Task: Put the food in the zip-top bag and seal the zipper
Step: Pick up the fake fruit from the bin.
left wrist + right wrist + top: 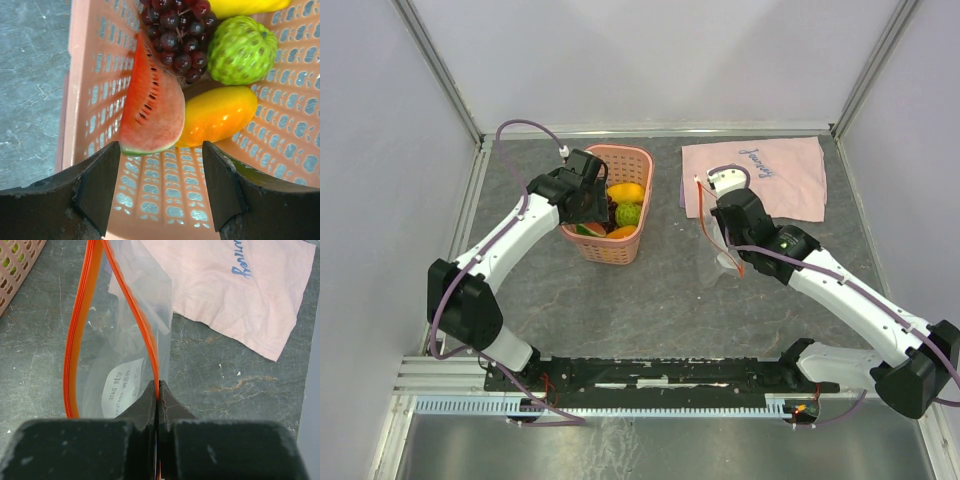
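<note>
- The right gripper (158,390) has its fingers pressed together, pinching one lip of the bag (125,335) at the zipper (79,330); the bag is held on edge from that pinch, its mouth bowed apart and the other lip curving free to the left.
- Only a white label shows through the plastic; I see no food in the bag, so filling has not begun and sealing is all ahead.
- The left gripper (160,162) has its fingers spread wide and holds nothing; it is dipped inside the basket (95,65) at its near end.
- The watermelon (152,107) stands on edge just past the fingertips, roughly centred in the gap but untouched; I'd judge it the first piece to be taken.
- The orange fruit (217,115) lies against the watermelon's right side; beyond them are the grapes (175,35) and the green fruit (241,49); the mango (245,6) is at the far end, mostly cut off.
- From above, basket and bag sit apart on the table (660,290), basket to the left; every fruit must cross that gap.
- Farthest back, the cloth (235,290) lies flat beyond the bag.
</note>
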`<state>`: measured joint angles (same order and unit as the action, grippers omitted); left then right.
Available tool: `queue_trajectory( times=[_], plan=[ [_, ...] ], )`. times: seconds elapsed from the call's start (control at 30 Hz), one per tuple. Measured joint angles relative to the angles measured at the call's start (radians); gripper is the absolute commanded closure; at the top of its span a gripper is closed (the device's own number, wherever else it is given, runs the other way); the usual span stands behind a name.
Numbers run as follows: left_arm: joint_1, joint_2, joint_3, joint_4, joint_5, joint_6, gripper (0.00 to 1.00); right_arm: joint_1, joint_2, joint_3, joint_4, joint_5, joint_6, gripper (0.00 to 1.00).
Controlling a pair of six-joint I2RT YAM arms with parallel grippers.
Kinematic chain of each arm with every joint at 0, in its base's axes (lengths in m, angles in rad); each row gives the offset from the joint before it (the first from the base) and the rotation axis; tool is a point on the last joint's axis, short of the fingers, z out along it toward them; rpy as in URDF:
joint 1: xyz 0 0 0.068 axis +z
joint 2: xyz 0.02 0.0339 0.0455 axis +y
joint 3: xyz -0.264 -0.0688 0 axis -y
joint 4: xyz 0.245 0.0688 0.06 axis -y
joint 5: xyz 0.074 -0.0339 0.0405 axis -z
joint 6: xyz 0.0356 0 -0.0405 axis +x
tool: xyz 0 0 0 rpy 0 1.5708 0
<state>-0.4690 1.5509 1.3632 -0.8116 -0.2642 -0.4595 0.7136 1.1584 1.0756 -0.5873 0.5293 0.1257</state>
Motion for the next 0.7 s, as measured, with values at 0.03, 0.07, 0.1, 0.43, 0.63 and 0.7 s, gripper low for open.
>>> queue_trajectory(
  times=[0.03, 0.07, 0.1, 0.43, 0.63, 0.7],
  plan=[
    [0.000, 0.000, 0.002, -0.006, -0.008, 0.000, 0.26, 0.000, 0.000, -0.001, 0.001, 0.000, 0.000, 0.98],
    [0.000, 0.000, 0.005, -0.013, -0.019, 0.000, 0.26, 0.000, 0.000, -0.002, 0.001, 0.000, 0.000, 0.98],
    [0.000, 0.000, 0.009, -0.020, -0.026, 0.000, 0.26, 0.000, 0.000, -0.002, 0.003, 0.000, 0.000, 0.98],
    [-0.011, 0.029, 0.040, -0.070, -0.112, 0.000, 0.25, 0.000, -0.001, -0.005, 0.005, 0.000, 0.000, 0.98],
    [-0.015, 0.076, 0.035, -0.075, -0.142, -0.005, 0.24, 0.000, -0.002, -0.007, 0.006, 0.000, 0.000, 0.98],
    [-0.016, 0.077, 0.020, -0.066, -0.151, -0.013, 0.24, 0.000, -0.002, -0.008, 0.008, 0.000, 0.000, 0.98]
  ],
)
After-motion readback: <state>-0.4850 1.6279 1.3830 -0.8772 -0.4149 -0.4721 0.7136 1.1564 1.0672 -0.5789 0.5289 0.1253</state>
